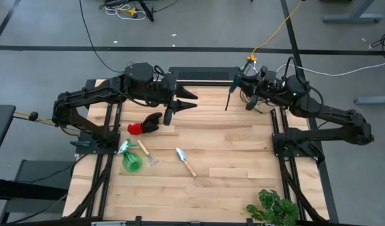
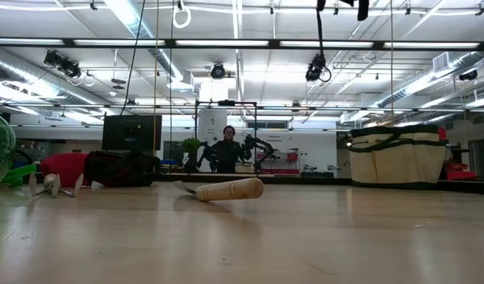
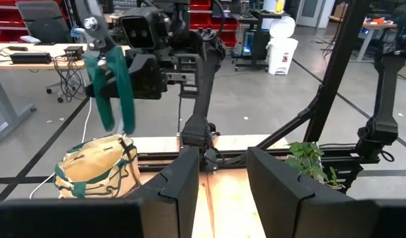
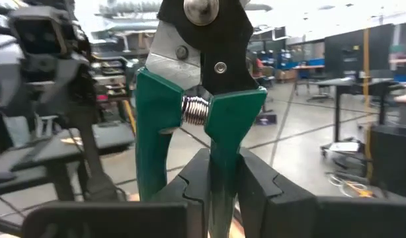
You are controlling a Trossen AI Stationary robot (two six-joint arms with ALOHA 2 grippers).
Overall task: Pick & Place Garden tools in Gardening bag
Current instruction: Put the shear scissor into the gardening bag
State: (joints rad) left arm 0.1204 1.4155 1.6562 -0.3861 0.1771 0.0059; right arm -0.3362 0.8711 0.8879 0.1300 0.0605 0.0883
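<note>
Closest to us at the front edge of the table [image 1: 242, 157] we've got the leafy plant [image 1: 274, 208] sitting in the right corner. A bit further in, the wooden-handled trowel [image 1: 185, 161] lies flat near the middle, with the mini rake [image 1: 147, 152] and the green spray bottle [image 1: 131, 160] just beside each other on the left. Past those, the red-and-black glove [image 1: 145, 124] rests on the wood, close under the left arm.

The left gripper [image 1: 180, 103] hangs just past the glove, fingers spread partway with nothing between them; its wrist view looks straight through the gap.

At the far right corner the right gripper [image 1: 242, 81] is up in the air, pinched tight on one green handle of the pruning shears [image 4: 200, 99], which are held blade end up. From the left wrist view we see the shears high up and still to the side of the gardening bag [image 3: 97, 168], not touching it. In the low view the bag stands upright at the right side of the table.
</note>
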